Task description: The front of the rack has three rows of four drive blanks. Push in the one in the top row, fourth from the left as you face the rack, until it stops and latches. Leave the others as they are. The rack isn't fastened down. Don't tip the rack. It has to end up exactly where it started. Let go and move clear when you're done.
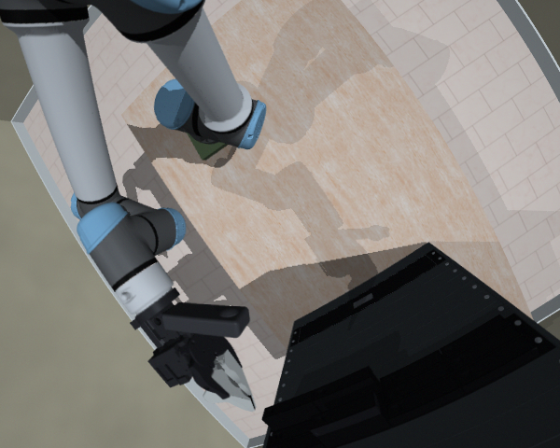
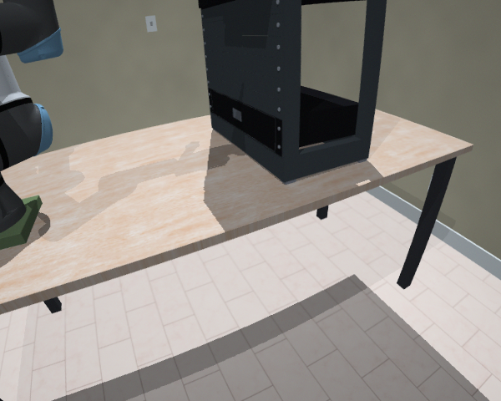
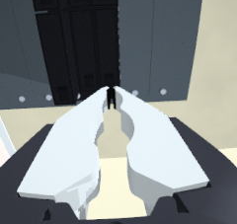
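Observation:
The black rack [image 1: 415, 357] stands on the far end of the wooden table [image 1: 289, 159]; it also shows in the exterior view [image 2: 285, 86], where its top is cut off. My gripper [image 1: 244, 393] hangs high beside the rack's front upper corner, a short way off and not touching it. Its white fingers are shut with nothing between them. In the wrist view the fingertips [image 3: 111, 93] point at the dark panel of drive blanks [image 3: 74, 41], near its edge with the grey rack frame [image 3: 158, 41]. I cannot tell the single blanks apart well enough to pick out the top-row fourth one.
The arm's base sits on a green mount [image 2: 9, 228] at the other end of the table. The rack stands close to the table's far corner [image 2: 362, 183]. A black unit [image 2: 246, 116] fills the rack's lowest slot. The wall is close behind.

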Action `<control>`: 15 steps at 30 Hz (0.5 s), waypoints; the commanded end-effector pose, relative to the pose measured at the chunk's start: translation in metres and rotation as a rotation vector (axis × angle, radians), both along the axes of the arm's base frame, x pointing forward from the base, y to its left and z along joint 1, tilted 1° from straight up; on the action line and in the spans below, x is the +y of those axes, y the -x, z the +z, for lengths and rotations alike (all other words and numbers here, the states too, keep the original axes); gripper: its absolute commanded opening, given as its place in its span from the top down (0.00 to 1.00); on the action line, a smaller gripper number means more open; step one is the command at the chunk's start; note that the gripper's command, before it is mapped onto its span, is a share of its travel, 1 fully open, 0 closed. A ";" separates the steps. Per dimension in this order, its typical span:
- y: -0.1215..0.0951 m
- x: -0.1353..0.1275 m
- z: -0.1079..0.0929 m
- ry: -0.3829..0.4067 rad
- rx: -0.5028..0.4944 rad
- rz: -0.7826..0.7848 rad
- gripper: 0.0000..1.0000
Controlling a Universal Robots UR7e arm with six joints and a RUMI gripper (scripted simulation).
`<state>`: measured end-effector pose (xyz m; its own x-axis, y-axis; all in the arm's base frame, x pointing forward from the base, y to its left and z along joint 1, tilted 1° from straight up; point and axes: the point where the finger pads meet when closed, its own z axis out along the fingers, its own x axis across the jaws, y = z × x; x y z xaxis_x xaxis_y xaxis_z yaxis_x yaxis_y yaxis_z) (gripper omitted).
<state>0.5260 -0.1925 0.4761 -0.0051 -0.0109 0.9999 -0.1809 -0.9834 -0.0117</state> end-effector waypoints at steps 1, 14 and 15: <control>0.005 0.001 -0.001 -0.002 0.002 0.001 1.00; 0.035 0.008 -0.003 -0.002 0.002 0.001 1.00; 0.035 0.008 -0.003 -0.002 0.002 0.001 1.00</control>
